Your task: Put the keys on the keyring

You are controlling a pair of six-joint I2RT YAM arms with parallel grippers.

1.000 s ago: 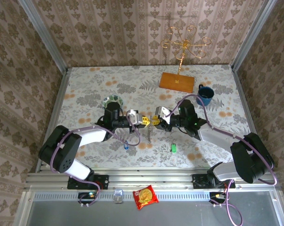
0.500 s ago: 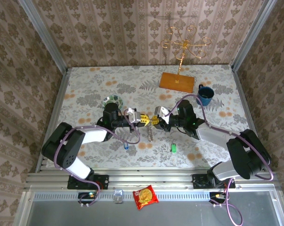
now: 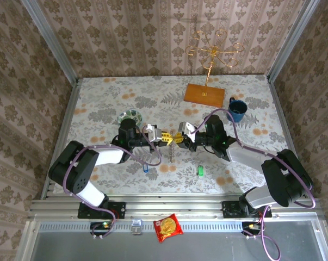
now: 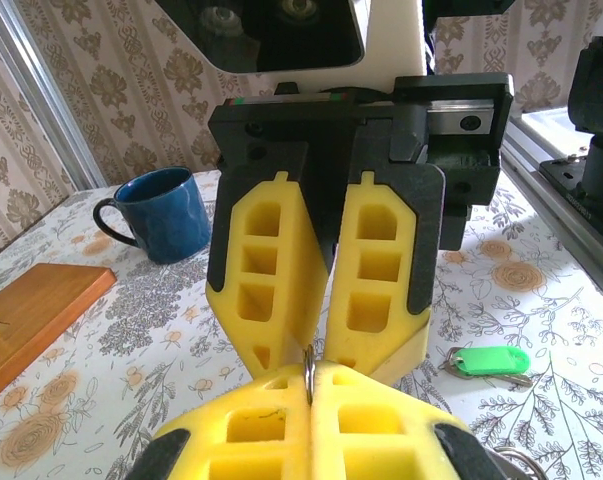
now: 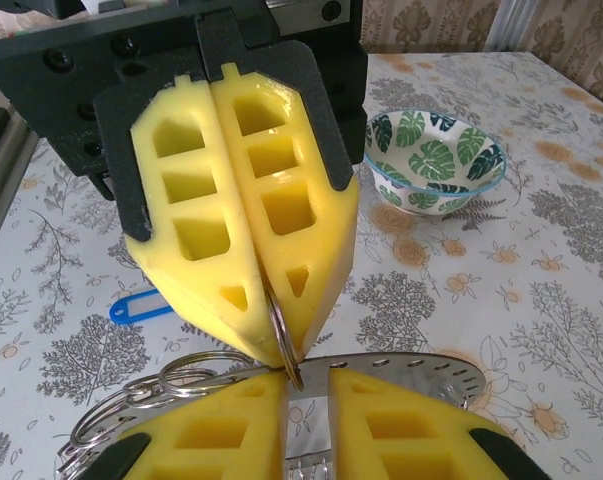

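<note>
- Floral-print bench with patterned wallpaper all round. A snack packet sits on the metal rail at the near edge.
- Next up, both keys are lying loose on the bench, well apart: blue key on the left, green key on the right.
- Mid-bench, the left gripper and right gripper meet tip to tip. The left one is clamped tight on the keyring between them; the right one is still part open.
- Further back: leaf-pattern bowl, blue mug, and a gold wire stand on a wooden base.
</note>
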